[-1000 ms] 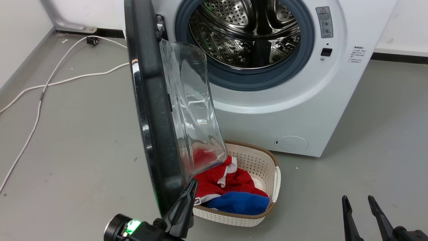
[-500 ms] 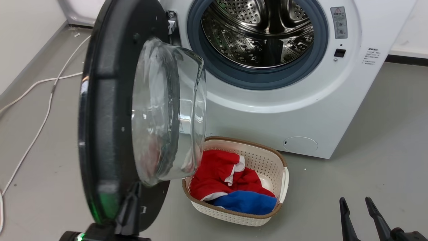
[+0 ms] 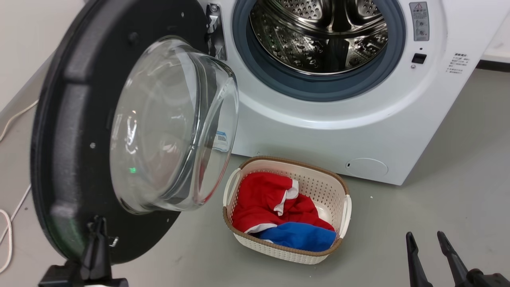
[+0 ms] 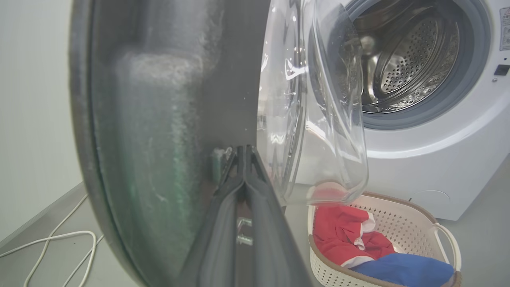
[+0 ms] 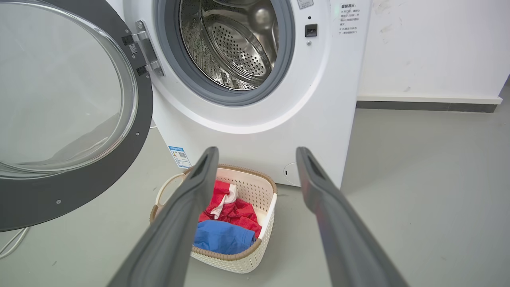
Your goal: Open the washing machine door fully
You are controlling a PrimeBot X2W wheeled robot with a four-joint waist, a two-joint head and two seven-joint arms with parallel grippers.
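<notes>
The washing machine [image 3: 318,131] is white, and its steel drum [image 3: 318,32] lies bare inside a grey gasket. Swung out to the left, the washing machine door [image 3: 71,119] turns its inner face and bulging glass bowl [image 3: 167,127] toward me. My left gripper [image 3: 97,221] is shut, its tips against the door's lower inner face beside a small metal latch [image 3: 113,241]. In the left wrist view the two fingers meet at the left gripper [image 4: 244,149] tip on the door [image 4: 159,119]. My right gripper [image 3: 426,239] hangs open at the lower right, far from the door, and the right gripper [image 5: 257,153] fingers stand wide apart.
A cream laundry basket [image 3: 346,211] with red and blue clothes stands on the grey floor in front of the machine, right of the door. A white cable [image 3: 6,231] lies on the floor at the far left. A pale wall runs along the left.
The door has swung much further open to the left, from edge-on to showing its inner face. My left gripper moved left with it. The camera also shifted; the right gripper stayed still.
</notes>
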